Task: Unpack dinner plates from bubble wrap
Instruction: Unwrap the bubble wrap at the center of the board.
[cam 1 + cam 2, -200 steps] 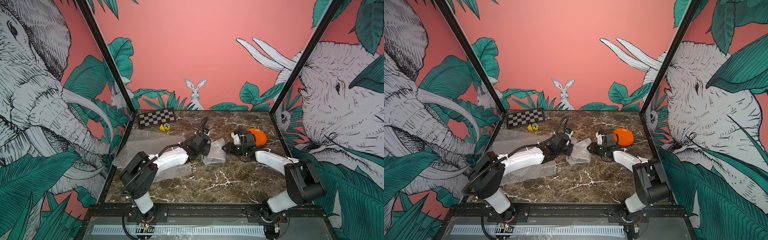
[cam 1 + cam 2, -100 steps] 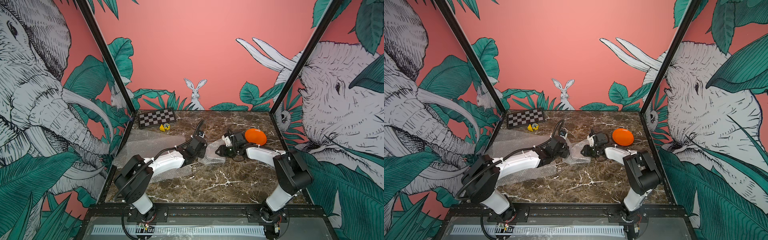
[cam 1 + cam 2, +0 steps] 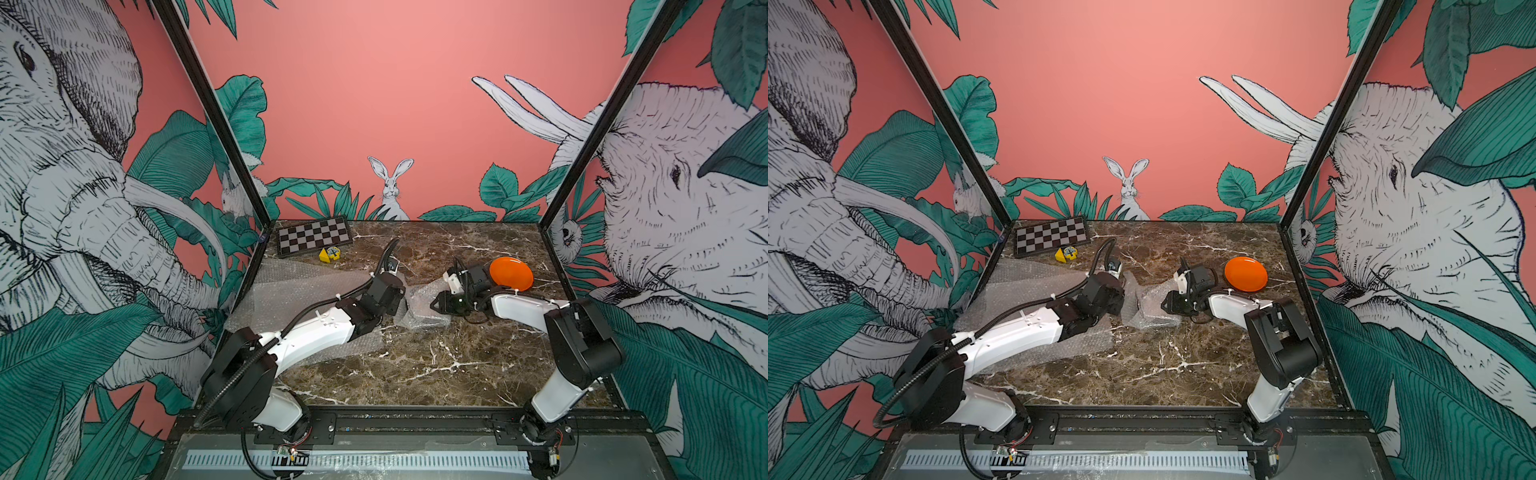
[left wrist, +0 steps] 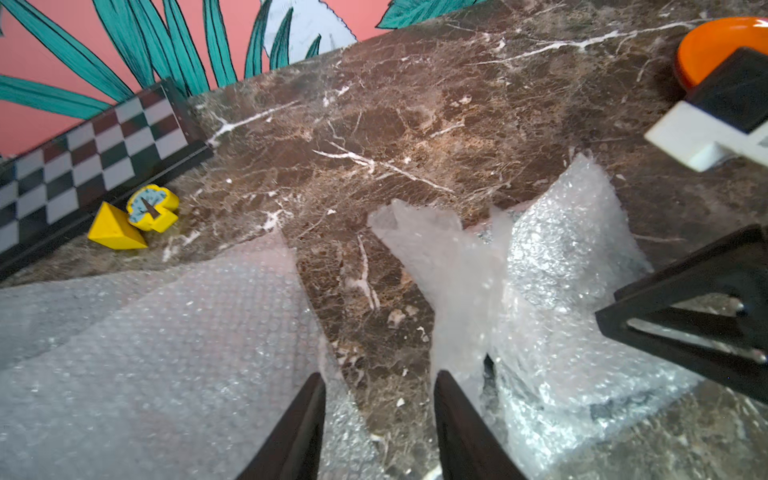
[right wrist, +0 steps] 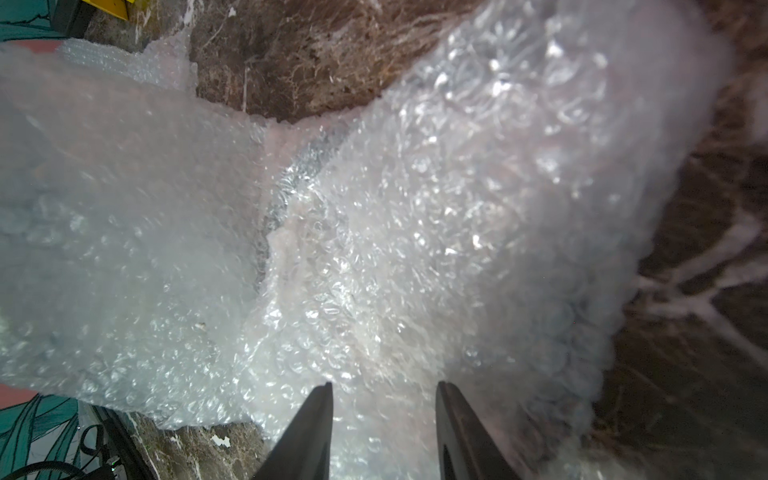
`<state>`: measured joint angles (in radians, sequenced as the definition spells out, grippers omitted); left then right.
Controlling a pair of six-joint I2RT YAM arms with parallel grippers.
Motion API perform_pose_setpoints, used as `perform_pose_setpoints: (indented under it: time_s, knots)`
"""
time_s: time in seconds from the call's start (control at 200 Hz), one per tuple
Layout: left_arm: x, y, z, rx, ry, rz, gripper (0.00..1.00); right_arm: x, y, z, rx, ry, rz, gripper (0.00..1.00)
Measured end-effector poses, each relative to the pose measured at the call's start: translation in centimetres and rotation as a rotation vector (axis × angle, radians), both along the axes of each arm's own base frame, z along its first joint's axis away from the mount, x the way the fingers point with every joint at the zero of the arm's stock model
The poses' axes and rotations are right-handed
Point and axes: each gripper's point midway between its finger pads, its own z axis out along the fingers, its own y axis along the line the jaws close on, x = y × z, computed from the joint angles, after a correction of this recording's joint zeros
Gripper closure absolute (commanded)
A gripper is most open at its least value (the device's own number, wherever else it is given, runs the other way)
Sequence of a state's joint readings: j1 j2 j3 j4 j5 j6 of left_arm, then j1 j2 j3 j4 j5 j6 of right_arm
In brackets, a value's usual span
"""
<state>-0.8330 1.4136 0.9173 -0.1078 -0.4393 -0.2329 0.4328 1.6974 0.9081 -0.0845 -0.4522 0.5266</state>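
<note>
Bubble wrap [image 3: 424,307]: crinkly bumpy bundle; L end effector [image 4: 379,376], R end effector [image 5: 384,384] w/ jaws apart.

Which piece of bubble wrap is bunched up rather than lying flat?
The central bundle, crumpled and raised off the marble; the sheets to its left lie spread flat.
</note>
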Motion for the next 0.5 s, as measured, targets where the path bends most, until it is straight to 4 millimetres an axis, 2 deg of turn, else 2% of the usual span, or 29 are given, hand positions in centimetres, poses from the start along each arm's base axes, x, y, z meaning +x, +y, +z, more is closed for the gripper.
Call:
perform_pose_setpoints:
  time_s: [0.12,0.225,0.365,0.5]
  knots:
    - [-0.1,0.0,2.0,0.013,-0.027,-0.033,0.52,0.0,0.0,-0.2,-0.002,0.004,0.001,0.57]
    - [-0.1,-1.1,3.6,-0.003,-0.040,-0.087,0.55,-0.1,0.1,-0.3,-0.003,0.007,0.002,0.57]
    - [-0.5,-3.3,5.6,-0.060,-0.036,-0.196,0.57,-0.1,0.1,-0.3,-0.004,0.007,0.003,0.57]
    - [-1.4,-6.5,7.1,-0.139,-0.009,-0.344,0.59,-0.2,0.2,-0.3,-0.004,0.007,0.006,0.57]
